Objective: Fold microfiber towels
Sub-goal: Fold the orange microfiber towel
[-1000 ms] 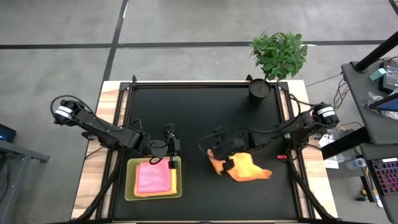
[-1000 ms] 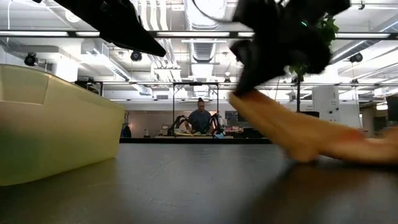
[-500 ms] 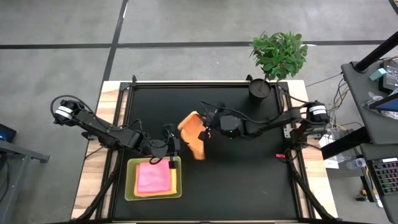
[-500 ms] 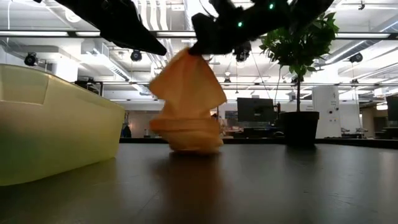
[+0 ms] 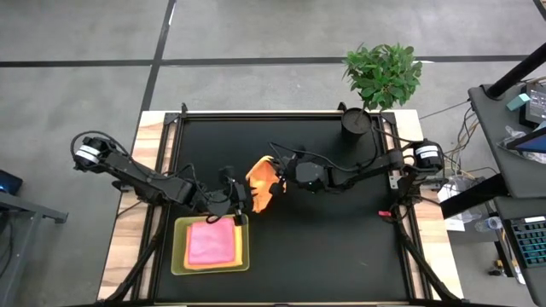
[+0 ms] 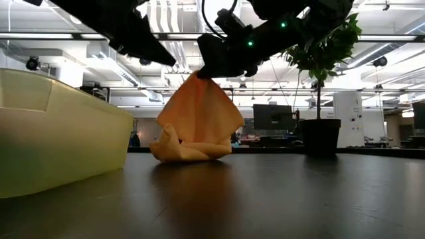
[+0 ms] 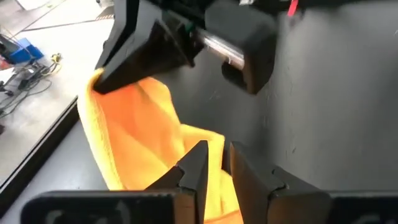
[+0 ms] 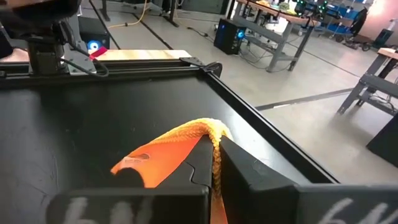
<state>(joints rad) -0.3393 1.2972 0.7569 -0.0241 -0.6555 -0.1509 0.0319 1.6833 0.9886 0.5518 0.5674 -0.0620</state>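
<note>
Near the counter's front-left corner sits my lime-green tray (image 5: 179, 256), with a pink towel (image 5: 211, 243) lying over a yellow towel (image 5: 238, 246) inside it. Just behind the tray, my left gripper (image 5: 241, 202) hovers with its fingers a narrow gap apart, up near the height of the orange towel's held corner. Toward the counter's middle, my right gripper (image 5: 278, 168) is clamped on that towel's top corner, holding it up while its bottom bunches on the counter (image 5: 341, 247).

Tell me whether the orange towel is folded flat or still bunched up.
Bunched up. The right gripper pinches one corner, so the orange towel hangs in a cone, its bottom crumpled on the table.
</note>
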